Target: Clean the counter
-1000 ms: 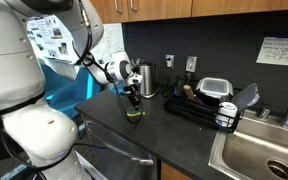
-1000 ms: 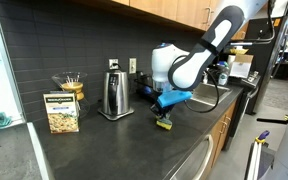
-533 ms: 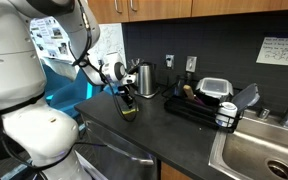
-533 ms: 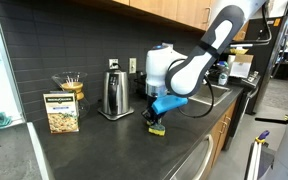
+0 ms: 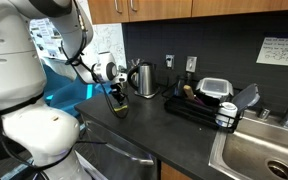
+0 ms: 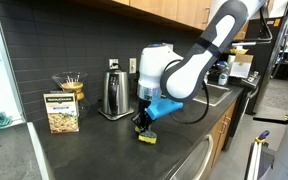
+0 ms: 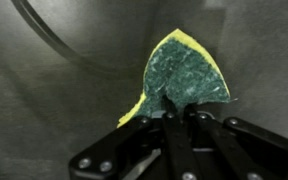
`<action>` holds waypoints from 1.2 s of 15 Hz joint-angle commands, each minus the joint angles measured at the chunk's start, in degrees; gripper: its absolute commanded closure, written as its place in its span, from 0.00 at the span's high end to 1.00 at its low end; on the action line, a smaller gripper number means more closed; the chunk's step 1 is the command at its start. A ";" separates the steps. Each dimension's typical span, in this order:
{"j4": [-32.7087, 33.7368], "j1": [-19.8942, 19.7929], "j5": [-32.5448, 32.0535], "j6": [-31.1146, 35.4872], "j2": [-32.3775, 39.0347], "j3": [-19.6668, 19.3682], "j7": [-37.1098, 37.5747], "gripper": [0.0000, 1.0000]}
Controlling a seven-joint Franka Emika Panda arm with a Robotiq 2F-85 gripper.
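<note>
The counter [image 6: 94, 150] is a broad dark matte top; it also shows in an exterior view [image 5: 174, 135] and fills the wrist view [image 7: 54, 90]. My gripper [image 7: 181, 108] is shut on a yellow sponge with a green scrub face [image 7: 184, 72], pinching its near edge and holding it bent on the counter. In both exterior views the gripper [image 6: 144, 128] [image 5: 119, 100] points down near the counter's front edge with the sponge [image 6: 147, 138] [image 5: 119, 109] under it.
A steel kettle [image 6: 112, 93] stands behind the gripper by the wall. A brown box [image 6: 62, 112] and a jar [image 6: 70, 86] stand further along. A black dish rack [image 5: 206, 105] and the sink [image 5: 264, 150] lie at the other end.
My gripper has slid the sponge along the counter, away from the dish rack and sink, closer to the front edge. The grip on the sponge is unchanged.
</note>
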 commanded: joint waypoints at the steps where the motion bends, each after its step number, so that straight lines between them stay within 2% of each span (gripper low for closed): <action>1: -0.21 1.47 4.12 1.61 0.12 1.49 -4.98 0.03; 8: -1.18 1.47 5.59 0.85 -0.84 1.17 -9.12 0.03; 18: -4.83 -2.82 2.59 0.41 -4.16 -3.74 -9.59 0.03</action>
